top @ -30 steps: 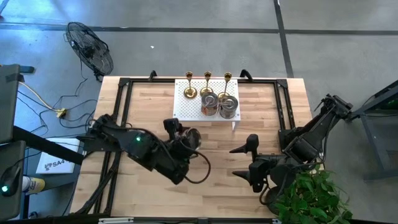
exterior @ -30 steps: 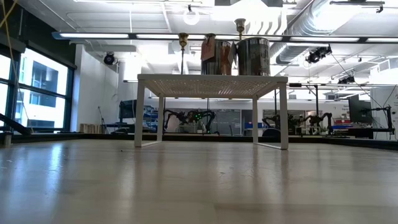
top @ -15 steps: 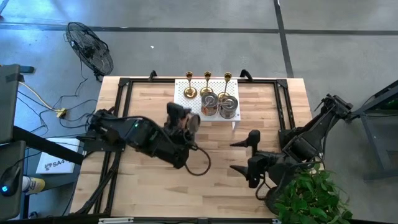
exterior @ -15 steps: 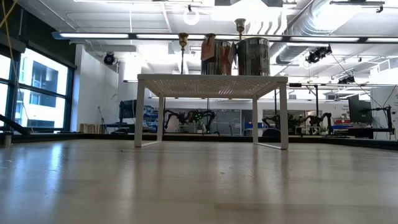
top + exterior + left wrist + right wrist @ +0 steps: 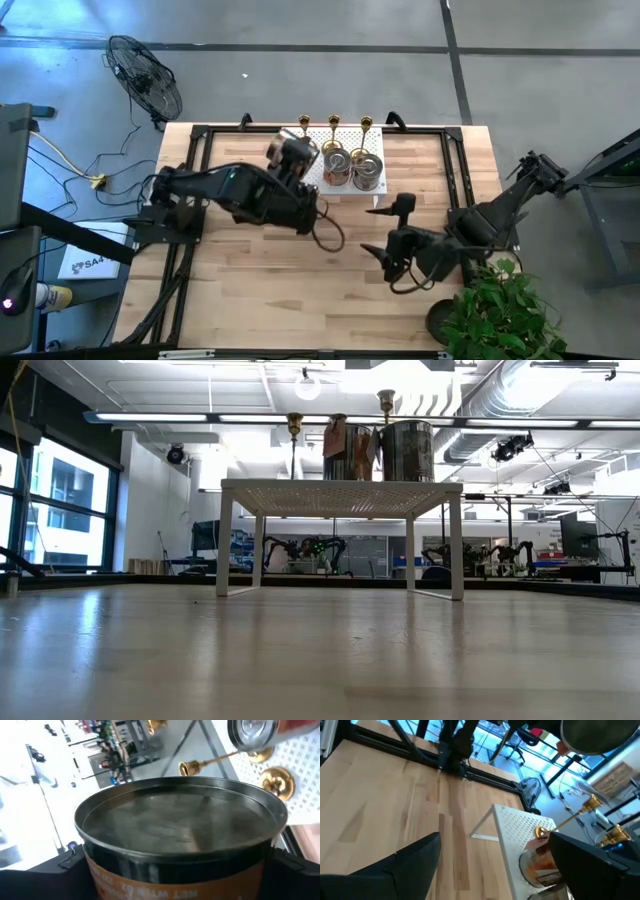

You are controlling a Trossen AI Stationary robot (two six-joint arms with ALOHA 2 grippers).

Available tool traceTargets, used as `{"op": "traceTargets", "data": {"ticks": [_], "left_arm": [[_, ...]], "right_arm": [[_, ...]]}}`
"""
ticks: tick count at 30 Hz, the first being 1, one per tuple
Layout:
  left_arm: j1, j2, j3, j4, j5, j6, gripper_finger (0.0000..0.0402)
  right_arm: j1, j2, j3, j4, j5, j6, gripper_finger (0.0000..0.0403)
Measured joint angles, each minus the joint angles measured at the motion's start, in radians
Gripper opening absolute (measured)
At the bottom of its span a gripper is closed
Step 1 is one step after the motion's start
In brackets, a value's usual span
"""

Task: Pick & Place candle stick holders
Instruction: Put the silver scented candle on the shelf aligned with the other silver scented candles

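My left gripper (image 5: 286, 152) is shut on a squat silvery round holder with an orange label (image 5: 180, 830), at the left end of the white perforated rack (image 5: 318, 184). Two more silvery holders (image 5: 338, 166) (image 5: 368, 172) stand on the rack, with three gold slim-stem holders (image 5: 333, 123) behind them; the leftmost gold one is partly hidden by my left gripper. My right gripper (image 5: 368, 230) is open and empty over the table, near side of the rack's right end. My left gripper pinches the silvery holder's round side wall (image 5: 95, 870) between its two fingers, one on each side (image 5: 67, 865). The holder's flat end (image 5: 175, 820) faces the wrist camera. It is off the table, and the low view shows nothing of it.
A black frame (image 5: 200, 150) runs round the table's sides and far edge. A potted plant (image 5: 495, 320) stands at the near right corner beside the right arm. Bare wood lies on the near side of the rack (image 5: 340, 495).
My left gripper has carried the silvery holder from mid-table toward the far edge, up to the rack's left end, staying shut on it. My right gripper has gone toward the far edge and a little left, staying open.
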Motion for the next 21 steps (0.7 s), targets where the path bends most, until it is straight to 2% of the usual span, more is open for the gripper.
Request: {"op": "traceTargets", "data": {"ticks": [7, 11, 14, 21], "left_arm": [[0.095, 0.001, -0.002, 0.000, 0.104, 0.051, 0.0353], [0.150, 0.001, -0.063, 0.001, 0.172, 0.081, 0.0353], [0.188, -0.015, -0.164, 0.004, 0.180, 0.080, 0.0353], [0.205, -0.156, -0.479, -0.003, 0.096, 0.038, 0.0353]], "right_arm": [[-0.019, 0.000, 0.000, -0.001, 0.000, 0.035, 0.0364], [-0.023, 0.000, 0.000, -0.001, 0.000, 0.050, 0.0364], [-0.023, 0.000, 0.000, -0.001, 0.000, 0.052, 0.0364], [-0.023, 0.000, 0.000, -0.012, 0.000, 0.060, 0.0364]]}}
